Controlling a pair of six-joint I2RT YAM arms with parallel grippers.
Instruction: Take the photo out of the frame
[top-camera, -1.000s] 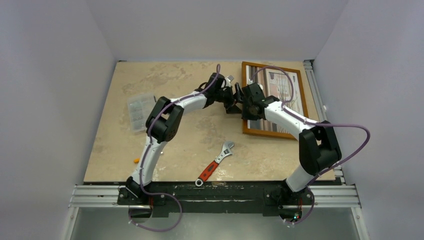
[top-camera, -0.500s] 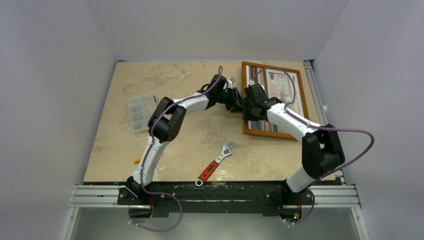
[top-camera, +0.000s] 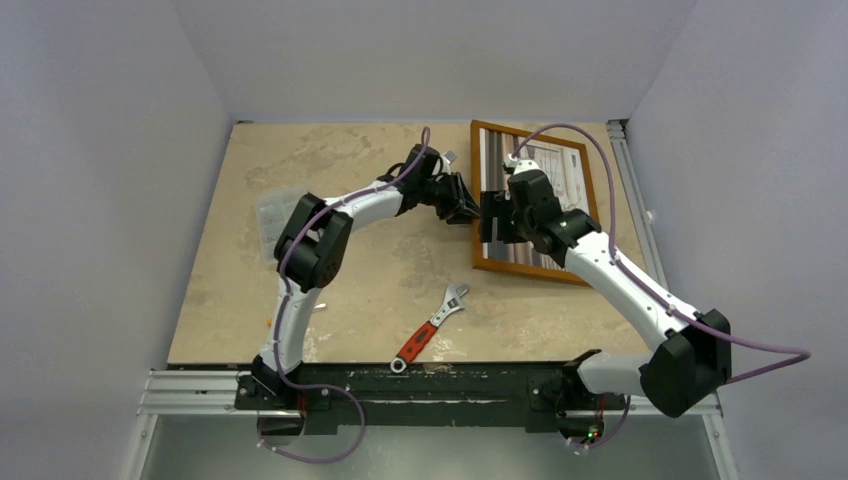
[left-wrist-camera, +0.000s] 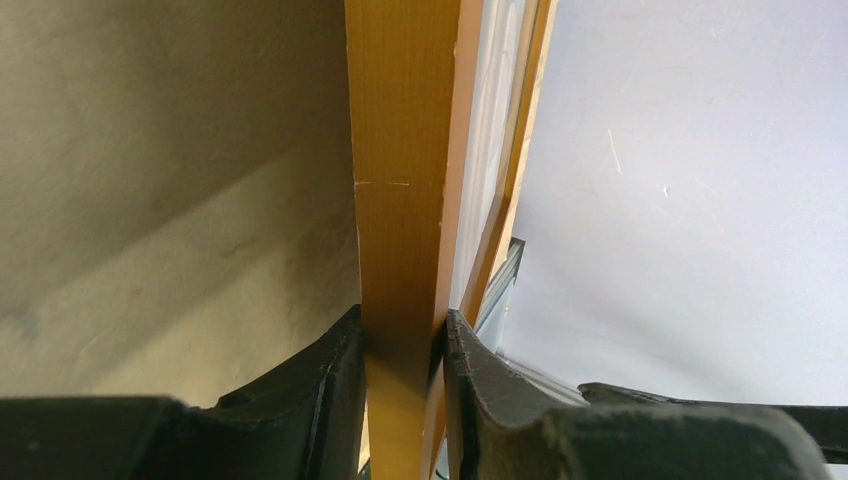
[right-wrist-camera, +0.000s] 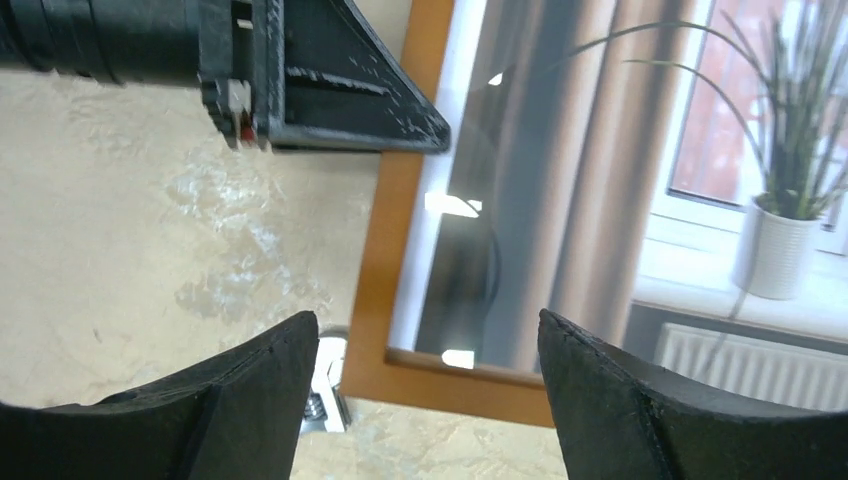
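Observation:
The frame (top-camera: 520, 271), a large rectangle with a narrow orange-brown wooden border, sits at the table's back right. Its left edge is clamped by my left gripper (top-camera: 470, 208). In the left wrist view both pads press the wooden border (left-wrist-camera: 400, 150) from either side, gripper (left-wrist-camera: 403, 345). The photo (top-camera: 565, 175) is inside the frame, showing curtains and a potted plant (right-wrist-camera: 560, 200). My right gripper (top-camera: 487, 218) hovers over the frame's left part, open with nothing between its fingers (right-wrist-camera: 425, 335). Below it are the frame's corner (right-wrist-camera: 400, 250) and the left gripper (right-wrist-camera: 300, 90).
An adjustable wrench (top-camera: 432, 325) with a red handle lies near the front middle; its head (right-wrist-camera: 325, 385) shows by the frame's corner. A clear plastic box (top-camera: 268, 215) sits at the left, partly behind the left arm. A metal rail (top-camera: 635, 190) runs along the table's right edge.
My left gripper has shut on the frame's left edge and my right gripper has opened. The frame has shifted a little left. The right arm's elbow has swung out to the right.

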